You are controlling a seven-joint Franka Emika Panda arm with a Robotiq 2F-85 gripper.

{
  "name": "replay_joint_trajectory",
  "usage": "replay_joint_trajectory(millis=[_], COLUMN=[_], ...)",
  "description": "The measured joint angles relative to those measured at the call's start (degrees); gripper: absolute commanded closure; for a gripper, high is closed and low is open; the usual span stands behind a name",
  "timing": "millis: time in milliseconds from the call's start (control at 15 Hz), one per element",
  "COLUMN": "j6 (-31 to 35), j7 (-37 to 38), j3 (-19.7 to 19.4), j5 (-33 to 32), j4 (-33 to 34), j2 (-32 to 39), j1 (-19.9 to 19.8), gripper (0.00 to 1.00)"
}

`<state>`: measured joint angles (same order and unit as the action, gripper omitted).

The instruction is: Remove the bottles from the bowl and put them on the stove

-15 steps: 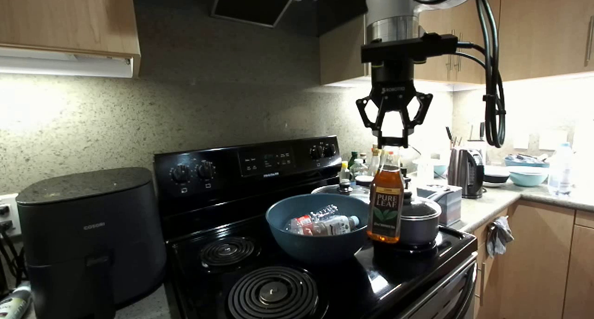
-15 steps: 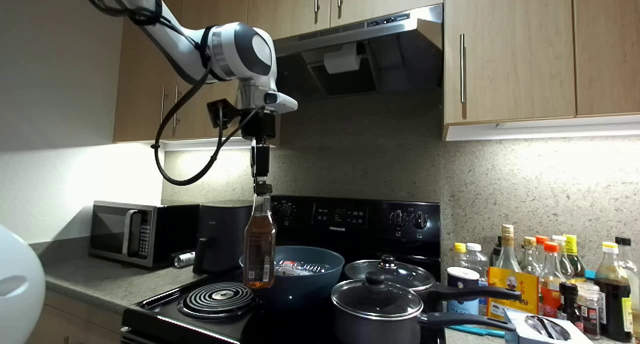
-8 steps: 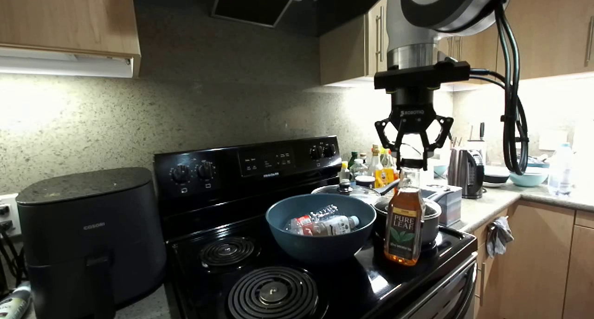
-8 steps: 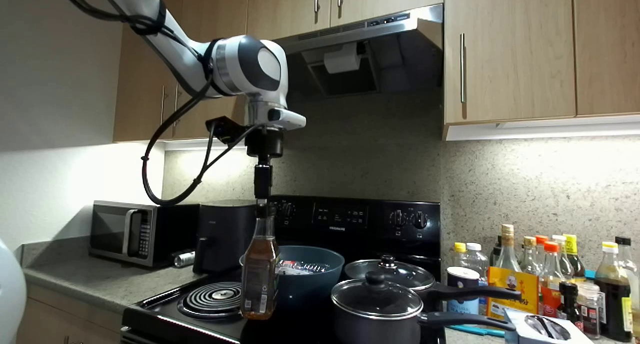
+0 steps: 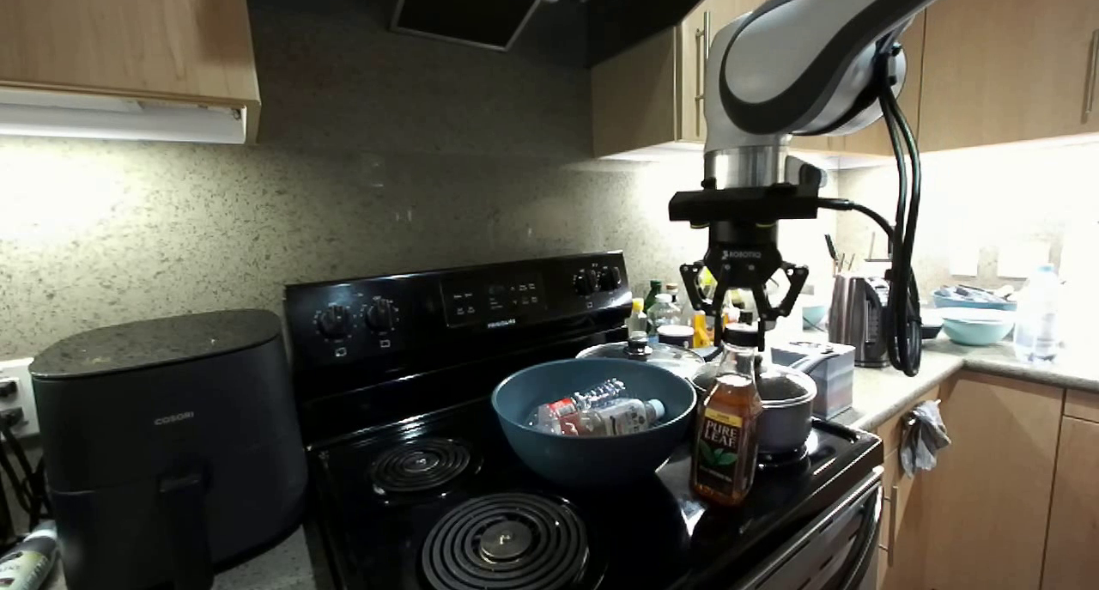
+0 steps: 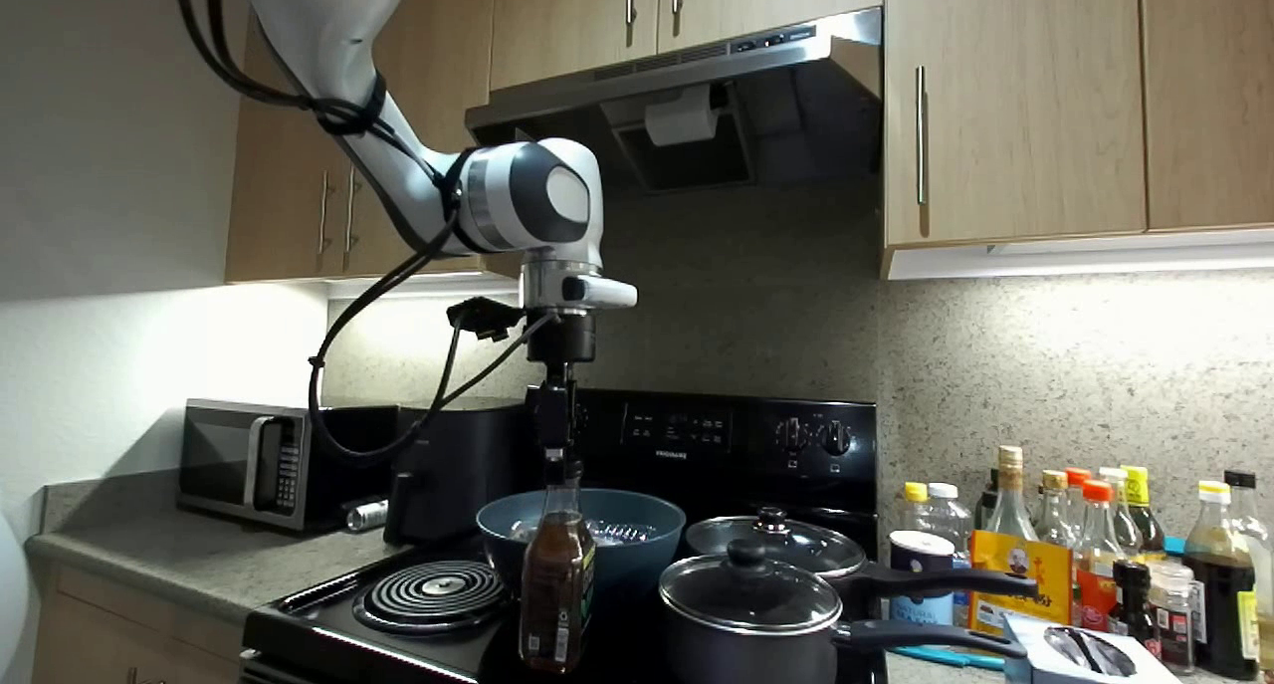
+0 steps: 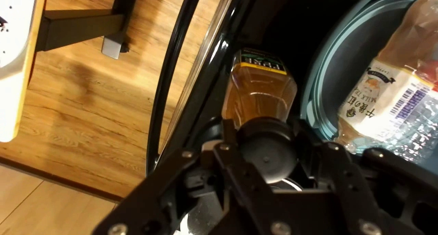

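Note:
My gripper [image 5: 741, 343] is shut on the black cap of an amber Pure Leaf bottle [image 5: 727, 440], which also shows in the wrist view [image 7: 258, 94]. The bottle leans slightly over the front of the black coil stove [image 5: 652, 534]. I cannot tell whether its base touches. The blue bowl [image 5: 592, 465] stands on the stove beside it, also seen in an exterior view [image 6: 642, 565]. In the bowl lie a clear bottle with a red label [image 5: 560, 410] and a paler bottle with a tan label [image 5: 628, 416]; the wrist view shows the tan label [image 7: 386, 98] closely.
A lidded pot [image 6: 751, 624] and a lidded pan [image 6: 776, 540] stand beside the bowl. A dark air fryer [image 5: 172, 435] is at the stove's side. Several condiment bottles [image 6: 1095, 555] crowd the counter. Bare coil burners [image 5: 505, 538] show. A range hood [image 6: 687, 77] is overhead.
My gripper has come down with the Pure Leaf bottle, lowering it to stove level in front of the bowl. The bottle has turned and leans slightly. The bowl and its bottles have not moved.

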<state>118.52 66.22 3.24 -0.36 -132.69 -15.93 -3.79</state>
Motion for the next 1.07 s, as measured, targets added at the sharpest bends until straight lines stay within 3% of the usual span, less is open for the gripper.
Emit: replay_joint_trajectory(millis=[800,867,933,1067], j6=[0.0,0.0,0.0,0.0], j7=[8.2,8.6,8.6,8.6], j3=[-1.7,-1.8,-1.8,-1.8], j5=[-4.7,-5.0,-5.1,-5.0], j4=[1.3,1.4,1.5,1.9], j2=[3.5,3.7,3.9,4.5], j1=[-1.6,-1.6,-1.6,-1.3], gripper=[0.80,0.71,0.30,0.24])
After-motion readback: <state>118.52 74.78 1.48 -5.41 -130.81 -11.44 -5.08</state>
